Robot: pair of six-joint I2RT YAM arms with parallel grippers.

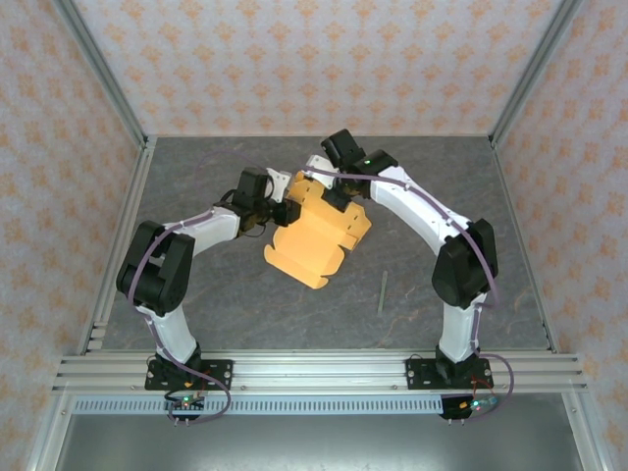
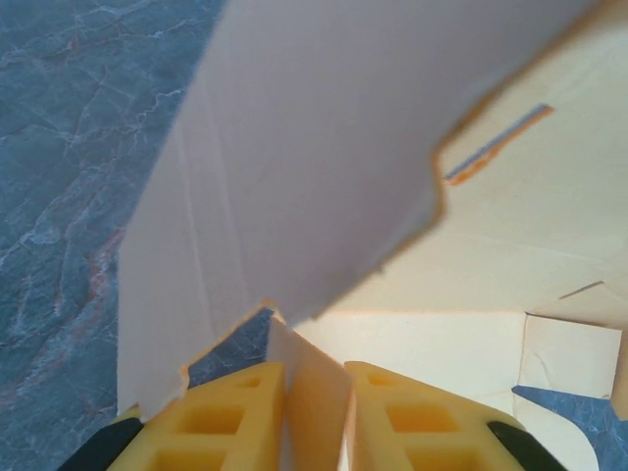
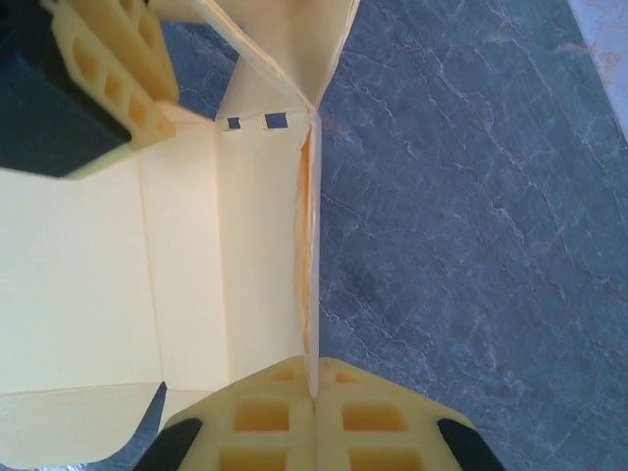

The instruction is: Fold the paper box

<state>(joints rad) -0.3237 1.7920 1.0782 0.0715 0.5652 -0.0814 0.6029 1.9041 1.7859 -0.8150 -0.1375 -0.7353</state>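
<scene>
Top external: the paper box (image 1: 312, 245), a light orange die-cut sheet of thin card, sits part-folded between both pincers above the grey marbled table (image 1: 216, 294). The left gripper (image 2: 314, 383) is part open around a small flap standing straight ahead of its fingers, and a broad panel rises beyond it. The right gripper (image 3: 315, 378) is pinched tight on a thin wall edge running away from its tips, with the flat base to its left. Judgement: close the left gripper on the flap, hold the right pinch firm, swing the panel slowly along its crease, keep the walls square. Card is pale, creased, slotted, with notched edges.
</scene>
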